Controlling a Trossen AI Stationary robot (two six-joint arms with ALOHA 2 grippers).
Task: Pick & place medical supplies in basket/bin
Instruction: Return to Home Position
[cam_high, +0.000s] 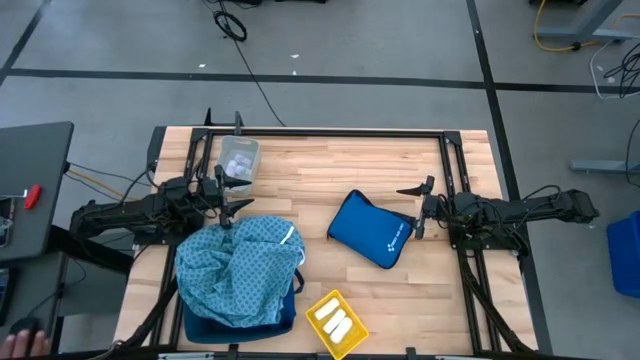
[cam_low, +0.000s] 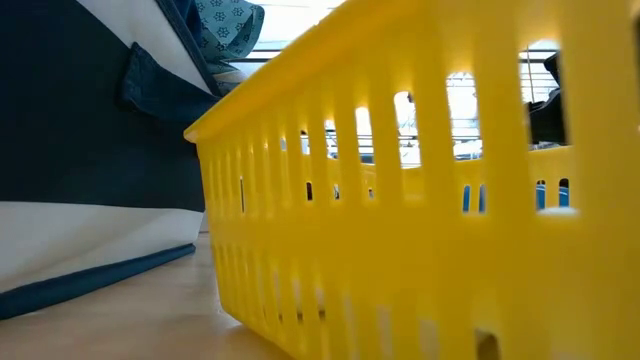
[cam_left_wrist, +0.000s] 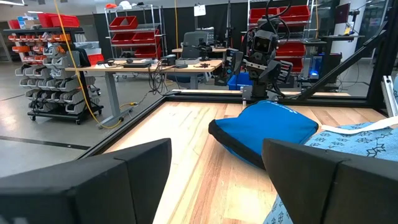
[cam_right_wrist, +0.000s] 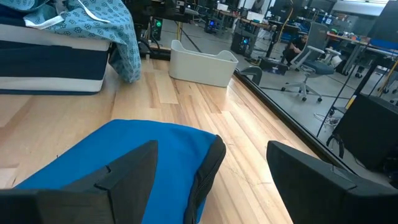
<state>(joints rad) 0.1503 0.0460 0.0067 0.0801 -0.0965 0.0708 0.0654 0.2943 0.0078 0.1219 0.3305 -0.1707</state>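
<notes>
The left gripper (cam_high: 232, 204) is held part open and the right gripper (cam_high: 413, 210) open, both empty; the light-blue cloth (cam_high: 240, 262), heaped beside the left one, could be caught and dragged off.

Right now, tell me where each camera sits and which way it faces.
High: overhead, straight down on table; left arm and right arm show.
Low: table height, against yellow bin; no arm clear.
Left wrist: across blue pouch toward right arm; left fingers part open.
Right wrist: over pouch toward white bin; right fingers open.
Both wrists share the pouch.
</notes>
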